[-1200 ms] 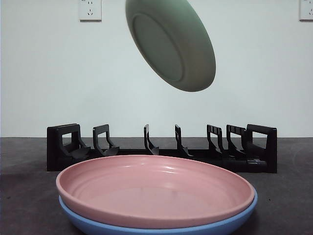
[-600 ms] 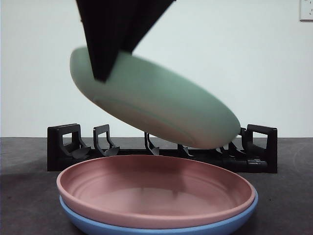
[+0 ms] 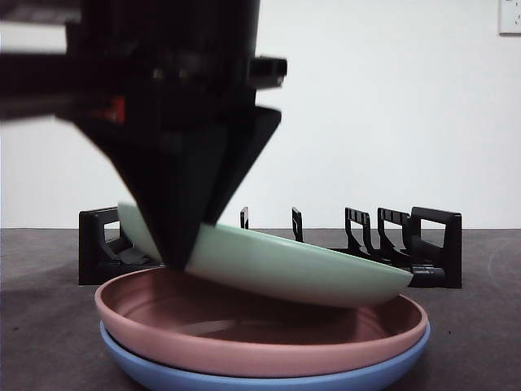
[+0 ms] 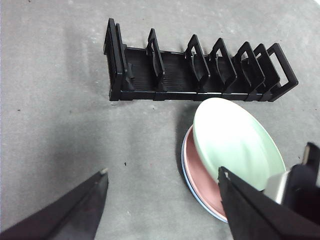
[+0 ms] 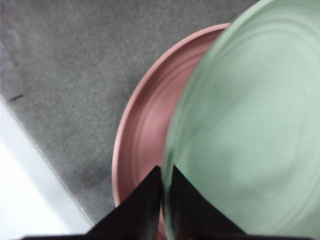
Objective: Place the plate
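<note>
My right gripper (image 3: 183, 248) is shut on the rim of a pale green plate (image 3: 309, 269) and holds it tilted, just over a pink plate (image 3: 244, 346) that lies in a blue plate (image 3: 269, 381). The green plate's low side is close to the pink plate's rim; I cannot tell if they touch. In the right wrist view the jaws (image 5: 165, 182) pinch the green plate (image 5: 250, 125) above the pink one (image 5: 142, 130). My left gripper (image 4: 162, 172) is open and empty, high above the table, looking down on the green plate (image 4: 232, 140) and the pink plate (image 4: 197, 172).
A black slotted plate rack (image 3: 431, 244) stands behind the stack, with no plates in it; it also shows in the left wrist view (image 4: 175, 70). Grey tabletop (image 4: 60, 125) lies around it. A wall socket (image 3: 510, 16) is at the far top right.
The green plate came down from high in the air to just over the pink plate and flattened out. The right arm now fills the upper left of the front view.
</note>
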Tool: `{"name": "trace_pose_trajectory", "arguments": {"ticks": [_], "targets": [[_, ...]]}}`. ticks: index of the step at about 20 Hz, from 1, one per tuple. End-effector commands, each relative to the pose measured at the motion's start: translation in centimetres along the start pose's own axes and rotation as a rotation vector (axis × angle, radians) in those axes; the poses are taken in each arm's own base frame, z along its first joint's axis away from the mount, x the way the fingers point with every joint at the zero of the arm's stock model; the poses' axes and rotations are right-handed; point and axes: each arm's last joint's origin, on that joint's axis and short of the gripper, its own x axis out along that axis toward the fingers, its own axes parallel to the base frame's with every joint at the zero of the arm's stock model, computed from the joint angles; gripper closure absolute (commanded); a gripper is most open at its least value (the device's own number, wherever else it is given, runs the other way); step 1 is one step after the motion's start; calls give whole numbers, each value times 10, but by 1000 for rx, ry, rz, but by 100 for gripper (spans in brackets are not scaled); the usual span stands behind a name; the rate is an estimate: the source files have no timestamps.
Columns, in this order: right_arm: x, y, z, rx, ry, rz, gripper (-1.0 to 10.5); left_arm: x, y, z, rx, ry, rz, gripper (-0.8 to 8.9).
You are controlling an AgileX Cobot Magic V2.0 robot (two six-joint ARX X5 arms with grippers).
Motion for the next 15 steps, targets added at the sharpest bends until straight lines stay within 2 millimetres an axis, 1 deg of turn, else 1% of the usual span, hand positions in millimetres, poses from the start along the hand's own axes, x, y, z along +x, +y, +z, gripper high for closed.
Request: {"name": "trace_pose_trajectory", "arguments": {"ticks": [1, 6, 7, 9, 11, 13, 15], "targets": [[7, 13, 0, -9, 20, 1, 938, -5, -2, 4, 20, -27, -9, 469], [10, 26, -4, -34, 32, 9, 931, -5, -2, 4, 20, -28, -9, 469], [9, 27, -4, -36, 31, 11, 905, -5, -2, 4, 20, -27, -9, 469], [9, 29, -4, -39, 32, 18, 801, -5, -2, 4, 20, -28, -9, 469], [7, 30, -5, -38, 41, 31, 732, -5, -2, 4, 20, -27, -9, 469], [-4, 28, -3, -19, 51, 63, 667, -5, -2, 4, 20, -27, -9, 469], [-26, 21, 2, -4, 12, 78, 597, -5, -2, 4, 20, -29, -10, 469]]}}
